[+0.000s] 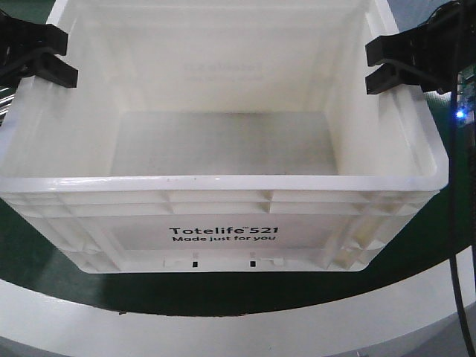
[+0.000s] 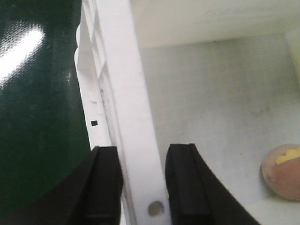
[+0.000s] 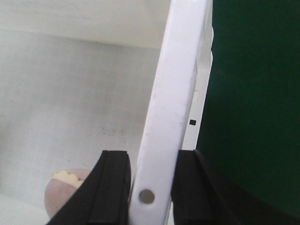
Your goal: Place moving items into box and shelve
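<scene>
The box (image 1: pixel 223 182) is a large white crate with "Totelife 521" printed on its near wall, and it fills the front view. My left gripper (image 1: pixel 63 56) grips its left side rim, one black finger outside the wall and one inside. The left wrist view shows this gripper (image 2: pixel 143 154) clamping the rim (image 2: pixel 122 70). My right gripper (image 1: pixel 372 67) holds the opposite rim the same way, and the right wrist view has it (image 3: pixel 152 157) shut on the rim (image 3: pixel 178 70). A round pinkish item with a yellow patch (image 2: pixel 283 171) (image 3: pixel 65 187) lies on the box floor.
The box sits over a dark green surface (image 1: pixel 446 245) with a white curved band (image 1: pixel 223 327) at the front. A black cable (image 1: pixel 455 223) hangs down the right side, below a small blue light (image 1: pixel 461 115).
</scene>
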### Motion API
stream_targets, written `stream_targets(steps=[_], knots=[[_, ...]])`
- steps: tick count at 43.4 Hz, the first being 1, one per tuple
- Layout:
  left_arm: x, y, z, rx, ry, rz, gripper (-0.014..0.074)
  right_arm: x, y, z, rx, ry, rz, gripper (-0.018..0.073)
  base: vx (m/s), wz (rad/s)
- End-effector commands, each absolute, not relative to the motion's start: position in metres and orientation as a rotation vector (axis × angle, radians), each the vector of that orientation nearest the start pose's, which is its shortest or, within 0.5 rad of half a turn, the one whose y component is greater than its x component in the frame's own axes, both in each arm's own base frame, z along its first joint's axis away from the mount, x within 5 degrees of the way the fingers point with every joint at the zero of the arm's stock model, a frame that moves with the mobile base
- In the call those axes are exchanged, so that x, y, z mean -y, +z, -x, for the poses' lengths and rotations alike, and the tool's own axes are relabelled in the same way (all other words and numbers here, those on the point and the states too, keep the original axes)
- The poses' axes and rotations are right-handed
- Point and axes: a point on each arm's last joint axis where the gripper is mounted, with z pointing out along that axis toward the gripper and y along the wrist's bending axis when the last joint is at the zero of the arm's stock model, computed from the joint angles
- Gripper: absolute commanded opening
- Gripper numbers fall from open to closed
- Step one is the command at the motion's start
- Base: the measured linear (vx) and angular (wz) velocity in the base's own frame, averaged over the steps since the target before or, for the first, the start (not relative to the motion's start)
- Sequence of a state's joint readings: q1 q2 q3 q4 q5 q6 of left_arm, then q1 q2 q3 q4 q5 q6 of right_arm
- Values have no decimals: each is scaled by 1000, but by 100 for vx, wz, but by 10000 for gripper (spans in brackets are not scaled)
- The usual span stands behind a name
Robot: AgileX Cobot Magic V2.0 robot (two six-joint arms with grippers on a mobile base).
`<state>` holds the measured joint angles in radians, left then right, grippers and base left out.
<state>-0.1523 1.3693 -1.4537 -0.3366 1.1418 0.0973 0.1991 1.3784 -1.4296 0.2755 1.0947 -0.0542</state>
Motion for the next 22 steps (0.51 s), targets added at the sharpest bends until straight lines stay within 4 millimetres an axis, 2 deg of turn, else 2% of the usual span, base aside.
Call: stream_targets(steps=[1,22], knots=[[86,439,-253,-2289,-724,-242,-3,-89,428,-262,-2295,615,225,0,0,0],[86,439,-253,-2291,-724,-242,-3,-89,428,-262,-2296,615,225,0,0,0]])
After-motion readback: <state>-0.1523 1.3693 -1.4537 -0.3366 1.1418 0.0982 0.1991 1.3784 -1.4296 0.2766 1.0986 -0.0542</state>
